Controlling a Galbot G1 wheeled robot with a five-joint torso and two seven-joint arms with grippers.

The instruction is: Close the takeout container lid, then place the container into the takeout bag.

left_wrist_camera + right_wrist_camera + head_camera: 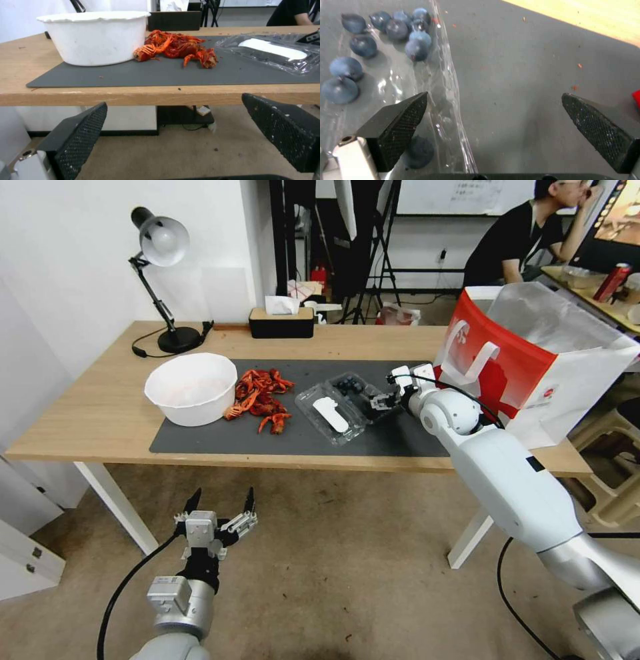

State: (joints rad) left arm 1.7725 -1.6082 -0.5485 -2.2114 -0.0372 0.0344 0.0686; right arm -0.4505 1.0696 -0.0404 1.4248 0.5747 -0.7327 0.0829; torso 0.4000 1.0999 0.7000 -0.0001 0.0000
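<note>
Right arm hides part of the takeout bag [533,347].

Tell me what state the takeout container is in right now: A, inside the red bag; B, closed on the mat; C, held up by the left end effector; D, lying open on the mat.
D: the takeout container lies open, its stickered lid flat on the dark mat.

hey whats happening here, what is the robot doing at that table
The right gripper is open and hangs low over the berry half of the takeout container, which lies open on the grey mat. The lid with the white sticker lies flat beside it, not yet closed. The takeout bag stands open at the table's right end. The left gripper is open, below the table edge.
</note>
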